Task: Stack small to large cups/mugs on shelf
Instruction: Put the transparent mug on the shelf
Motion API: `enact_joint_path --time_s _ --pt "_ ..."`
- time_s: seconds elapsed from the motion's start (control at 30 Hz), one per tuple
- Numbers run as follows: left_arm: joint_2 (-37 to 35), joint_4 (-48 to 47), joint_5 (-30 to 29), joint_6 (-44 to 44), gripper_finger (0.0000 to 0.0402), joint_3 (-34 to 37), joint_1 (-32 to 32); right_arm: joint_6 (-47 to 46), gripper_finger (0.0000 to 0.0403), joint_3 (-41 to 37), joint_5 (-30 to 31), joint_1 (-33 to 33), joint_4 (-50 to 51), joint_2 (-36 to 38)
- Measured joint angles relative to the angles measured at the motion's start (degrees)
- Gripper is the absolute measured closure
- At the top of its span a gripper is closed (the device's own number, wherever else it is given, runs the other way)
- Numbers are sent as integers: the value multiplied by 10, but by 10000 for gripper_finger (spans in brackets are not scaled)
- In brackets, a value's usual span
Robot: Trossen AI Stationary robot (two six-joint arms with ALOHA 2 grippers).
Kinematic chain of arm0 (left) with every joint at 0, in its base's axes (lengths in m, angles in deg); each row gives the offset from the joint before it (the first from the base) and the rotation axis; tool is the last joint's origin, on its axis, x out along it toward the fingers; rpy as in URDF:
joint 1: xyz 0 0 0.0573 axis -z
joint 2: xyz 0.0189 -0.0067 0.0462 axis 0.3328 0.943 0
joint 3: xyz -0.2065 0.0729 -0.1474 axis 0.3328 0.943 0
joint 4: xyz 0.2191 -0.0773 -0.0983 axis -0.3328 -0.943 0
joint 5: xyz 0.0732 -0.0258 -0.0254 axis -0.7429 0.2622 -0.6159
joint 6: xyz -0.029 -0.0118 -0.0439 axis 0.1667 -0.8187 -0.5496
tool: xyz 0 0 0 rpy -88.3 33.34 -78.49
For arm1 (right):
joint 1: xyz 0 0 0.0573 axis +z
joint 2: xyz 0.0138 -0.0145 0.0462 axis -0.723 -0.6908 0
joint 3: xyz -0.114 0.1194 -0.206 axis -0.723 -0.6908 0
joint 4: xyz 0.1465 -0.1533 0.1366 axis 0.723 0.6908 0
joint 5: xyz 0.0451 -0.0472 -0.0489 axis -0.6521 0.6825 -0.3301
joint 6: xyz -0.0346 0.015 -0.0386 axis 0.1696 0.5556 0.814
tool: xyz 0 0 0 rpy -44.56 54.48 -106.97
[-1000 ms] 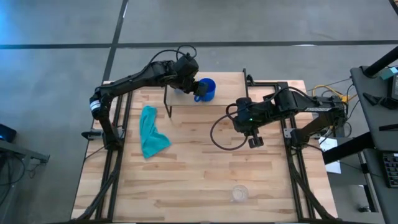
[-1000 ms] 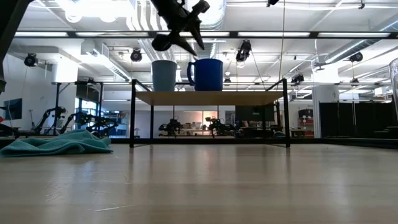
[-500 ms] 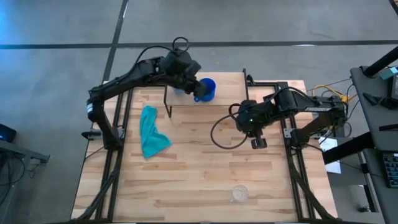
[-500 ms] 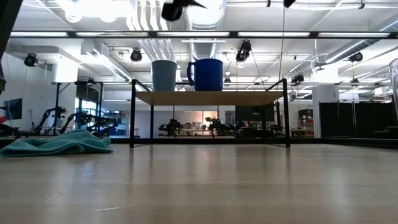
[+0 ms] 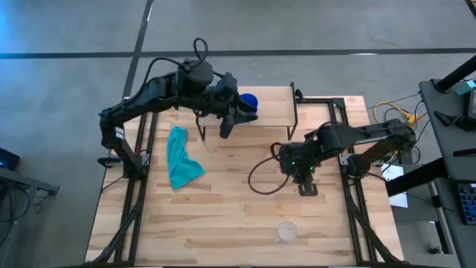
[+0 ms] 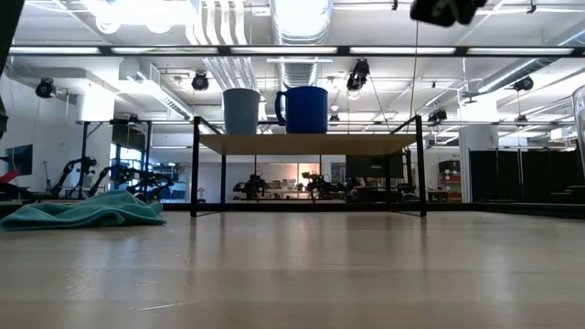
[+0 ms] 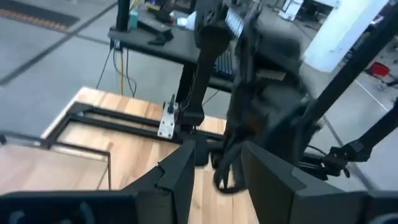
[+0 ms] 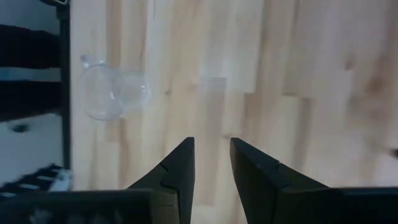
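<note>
The light-blue cup point(image 6: 241, 111) and the royal-blue mug point(image 6: 304, 110) stand upright side by side on the shelf point(image 6: 306, 143). From above, only the mug point(image 5: 249, 101) shows; my left arm hides the cup. My left gripper point(image 5: 225, 128) point(image 7: 217, 155) hangs open above the shelf's near-left corner, touching nothing. The clear cup point(image 5: 287, 232) point(image 8: 109, 93) stands on the table by the near edge. My right gripper point(image 5: 306, 187) point(image 8: 211, 149) is open above the bare table, between shelf and clear cup.
A crumpled teal cloth point(image 5: 181, 158) point(image 6: 87, 210) lies on the table's left side. A black cable loops above the table at my right arm point(image 5: 260, 175). Bare wood point(image 5: 223, 216) stretches between the cloth and the clear cup.
My left gripper has risen from above the light-blue cup, out of the low view, and has swung round, pointing toward the table's near-right. My right gripper has moved toward the near edge, closer to the clear cup. Both vessels on the shelf have stayed put.
</note>
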Motion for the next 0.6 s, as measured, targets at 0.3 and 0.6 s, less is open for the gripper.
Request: enact_joint_path --time_s 0.3,0.6 --pt "-41 -14 -2 1 283 -2 1 -240 305 -97 -23 13 -103 0" --pt "-91 -26 -8 73 283 -1 1 -443 305 -134 -93 91 -191 -1"
